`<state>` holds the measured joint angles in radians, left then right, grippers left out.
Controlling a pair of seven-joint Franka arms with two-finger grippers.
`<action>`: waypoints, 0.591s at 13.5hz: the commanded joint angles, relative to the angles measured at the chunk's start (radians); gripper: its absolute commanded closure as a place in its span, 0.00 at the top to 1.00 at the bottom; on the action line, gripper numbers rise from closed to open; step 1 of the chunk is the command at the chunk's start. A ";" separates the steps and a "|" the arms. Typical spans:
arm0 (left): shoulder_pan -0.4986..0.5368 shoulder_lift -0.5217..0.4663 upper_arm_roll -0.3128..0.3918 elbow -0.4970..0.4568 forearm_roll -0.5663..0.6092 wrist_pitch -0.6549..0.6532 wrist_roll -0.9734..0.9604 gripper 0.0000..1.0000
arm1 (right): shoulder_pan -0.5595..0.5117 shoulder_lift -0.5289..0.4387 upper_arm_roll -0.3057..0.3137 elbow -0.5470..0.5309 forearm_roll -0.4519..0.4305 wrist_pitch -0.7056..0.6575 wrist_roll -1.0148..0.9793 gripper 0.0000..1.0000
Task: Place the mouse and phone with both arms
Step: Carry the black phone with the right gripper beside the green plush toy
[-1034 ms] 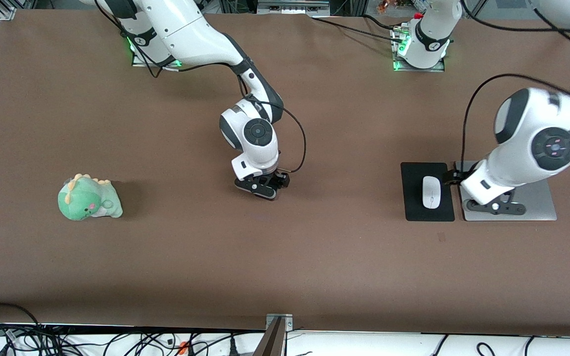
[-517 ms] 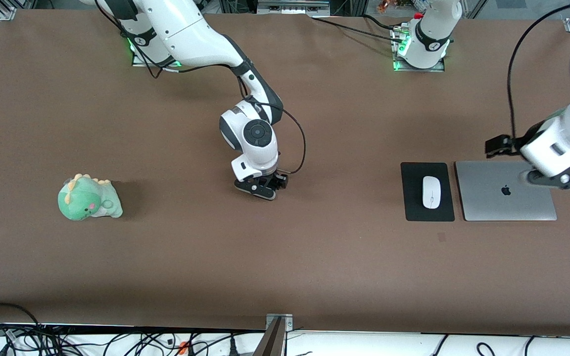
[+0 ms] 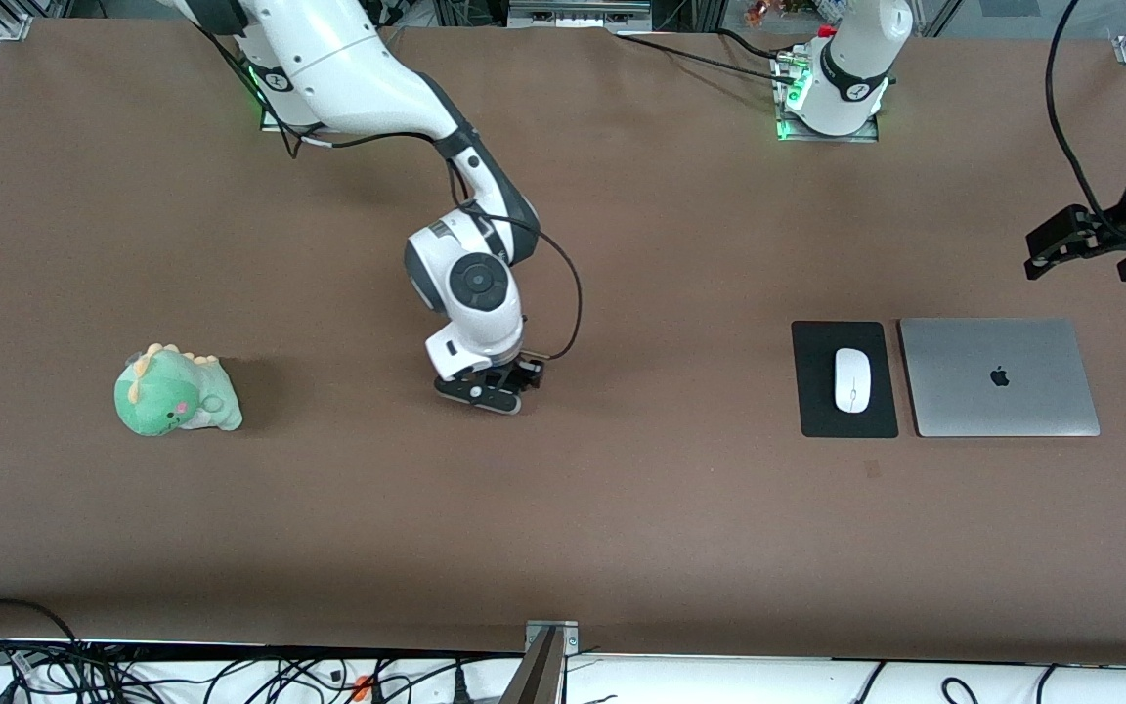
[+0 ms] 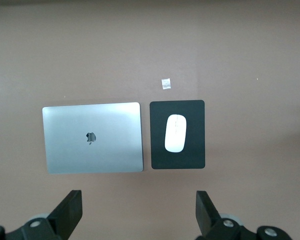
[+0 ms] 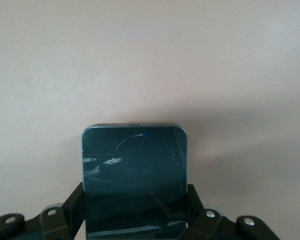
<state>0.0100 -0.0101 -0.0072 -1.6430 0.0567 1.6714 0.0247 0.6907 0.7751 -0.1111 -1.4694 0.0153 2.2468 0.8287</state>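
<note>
The white mouse [image 3: 852, 379] lies on a black mouse pad [image 3: 817, 406] toward the left arm's end of the table; it also shows in the left wrist view [image 4: 175, 133]. My left gripper [image 4: 137, 210] is open and empty, high above the table beside the pad and laptop; its arm [image 3: 1105, 235] sits at the edge of the front view. My right gripper [image 3: 480, 389] is low over the table's middle, shut on the black phone [image 5: 134, 170], which its fingers [image 5: 72, 207] clamp by the sides. The phone is hidden under the gripper in the front view.
A closed silver laptop [image 3: 998, 376] lies right beside the mouse pad, at the left arm's end. A green plush dinosaur [image 3: 177, 391] sits toward the right arm's end. A small pale scrap [image 4: 166, 83] lies on the table near the pad.
My left arm has risen off the laptop and swung away toward its end of the table. My right gripper has shifted a little toward the right arm's end with the phone.
</note>
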 commanded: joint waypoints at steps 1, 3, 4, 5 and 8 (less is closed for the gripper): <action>-0.028 -0.054 0.024 -0.075 -0.018 0.039 0.017 1.00 | -0.077 -0.109 0.014 -0.017 0.031 -0.142 -0.173 0.61; -0.031 -0.051 0.021 -0.067 -0.017 0.008 0.017 1.00 | -0.126 -0.151 0.011 -0.023 0.066 -0.214 -0.328 0.61; -0.031 -0.051 0.018 -0.063 -0.015 0.001 0.015 1.00 | -0.155 -0.160 0.011 -0.029 0.068 -0.237 -0.385 0.61; -0.031 -0.051 0.016 -0.060 -0.015 -0.004 0.014 1.00 | -0.175 -0.172 0.008 -0.046 0.068 -0.239 -0.436 0.61; -0.031 -0.051 0.016 -0.057 -0.015 -0.009 0.008 1.00 | -0.268 -0.195 0.005 -0.118 0.069 -0.221 -0.615 0.61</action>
<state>-0.0109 -0.0415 -0.0015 -1.6914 0.0567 1.6766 0.0244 0.4789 0.6232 -0.1181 -1.5089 0.0658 2.0103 0.3205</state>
